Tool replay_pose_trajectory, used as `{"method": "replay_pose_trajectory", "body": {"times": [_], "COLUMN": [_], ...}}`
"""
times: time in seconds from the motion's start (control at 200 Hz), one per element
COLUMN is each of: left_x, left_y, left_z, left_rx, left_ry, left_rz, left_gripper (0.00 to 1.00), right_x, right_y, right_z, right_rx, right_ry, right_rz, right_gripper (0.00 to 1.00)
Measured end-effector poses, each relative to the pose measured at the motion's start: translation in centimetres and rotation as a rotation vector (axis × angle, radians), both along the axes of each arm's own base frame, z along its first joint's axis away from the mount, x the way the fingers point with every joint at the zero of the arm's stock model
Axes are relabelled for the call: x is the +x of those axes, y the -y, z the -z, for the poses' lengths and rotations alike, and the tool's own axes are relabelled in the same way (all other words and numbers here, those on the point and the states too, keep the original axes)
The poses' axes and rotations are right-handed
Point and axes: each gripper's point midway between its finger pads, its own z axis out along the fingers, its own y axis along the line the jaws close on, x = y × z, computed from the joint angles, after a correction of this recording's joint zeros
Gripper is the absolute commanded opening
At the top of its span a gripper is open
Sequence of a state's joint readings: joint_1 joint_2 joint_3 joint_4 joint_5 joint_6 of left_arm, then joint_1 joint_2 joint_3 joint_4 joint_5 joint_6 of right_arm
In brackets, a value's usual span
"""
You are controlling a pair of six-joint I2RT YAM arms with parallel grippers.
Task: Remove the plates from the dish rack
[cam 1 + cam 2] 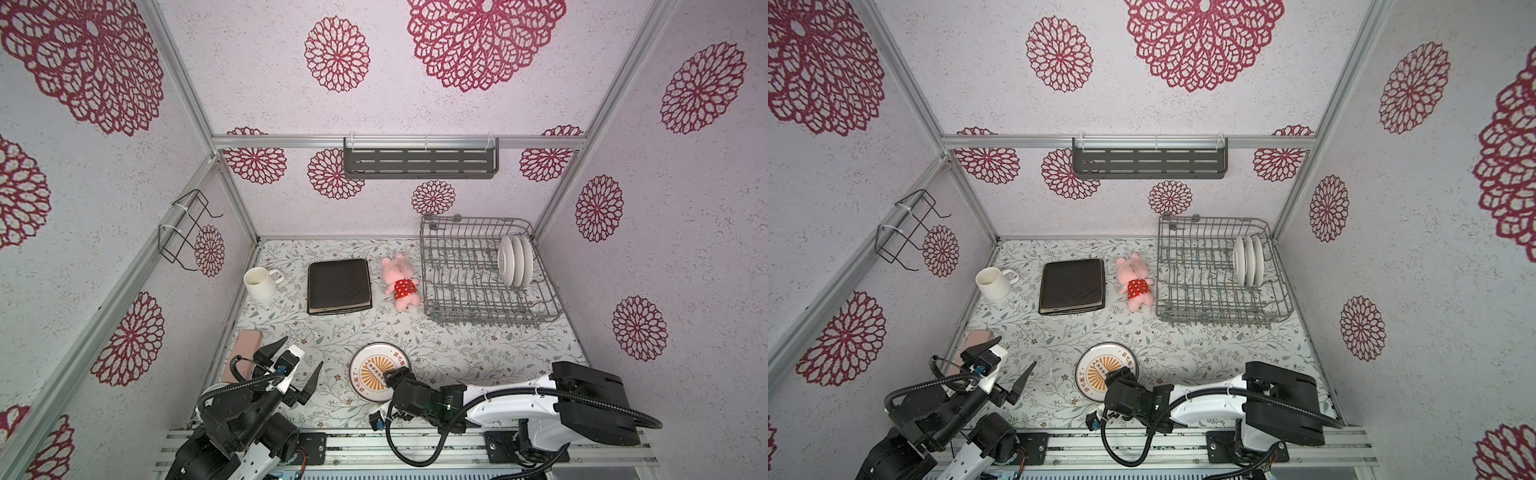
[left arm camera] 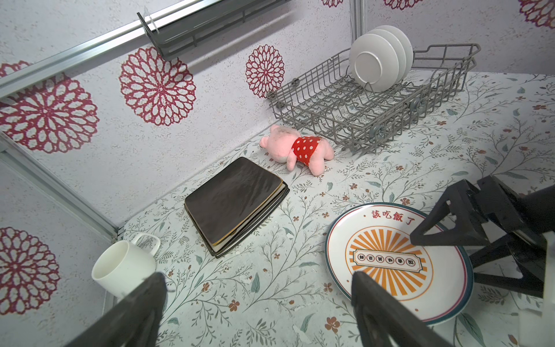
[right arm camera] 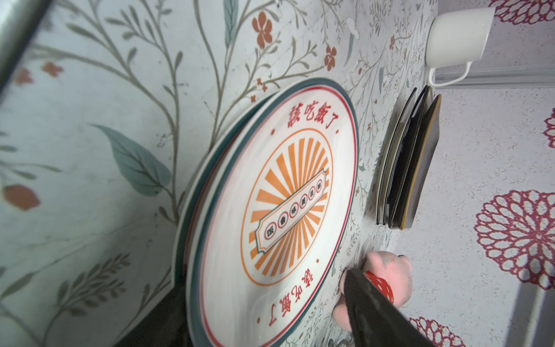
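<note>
Right jaws parted around rim of printed plates (image 1: 368,374), flat on front surface (image 1: 478,357); left jaws spread wide, empty. Three white plates (image 1: 515,260) upright in dish rack (image 1: 490,314), far right corner; square plates (image 1: 338,286) stacked flat beside plush pig (image 1: 401,282).

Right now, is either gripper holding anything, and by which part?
Nothing is held. The right gripper straddles the printed plate at its rim, fingers spread open; the left gripper is open, empty.

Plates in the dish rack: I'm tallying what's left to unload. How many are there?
3. All are round white plates, upright and side by side between the tines by the right side of the dish rack. Its other slots look bare; none seems hidden.
</note>
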State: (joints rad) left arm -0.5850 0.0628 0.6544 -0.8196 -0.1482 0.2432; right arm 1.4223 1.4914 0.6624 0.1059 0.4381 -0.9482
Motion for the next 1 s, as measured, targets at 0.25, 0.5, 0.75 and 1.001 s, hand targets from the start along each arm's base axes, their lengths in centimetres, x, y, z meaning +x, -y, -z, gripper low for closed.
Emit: {"method": "replay_pose_trajectory", "body": {"times": [0.25, 0.5, 0.75, 1.001], "left_x": [0.0, -0.2, -0.1, -0.1], "left_y": [0.0, -0.1, -0.1, -0.1], "left_z": [0.0, -0.2, -0.3, -0.3], "left_rx": [0.0, -0.006, -0.009, -0.009], "left_ry": [0.0, 0.01, 0.013, 0.015], "left_rz": [0.001, 0.002, 0.002, 0.0], "left_gripper": [0.97, 0.97, 0.97, 0.97], "right_x": [-0.2, -0.6, -0.6, -0.5], "right_y": [0.0, -0.1, 0.5, 0.5], "right_z": [-0.5, -0.7, -0.4, -1.4], "right_rx": [-0.012, -0.033, -0.06, -0.036], "right_ry": [-0.033, -0.072, -0.08, -0.07], "right_rz": [-0.015, -0.027, -0.026, -0.021], "right_gripper": [0.82, 0.84, 0.86, 0.88]}}
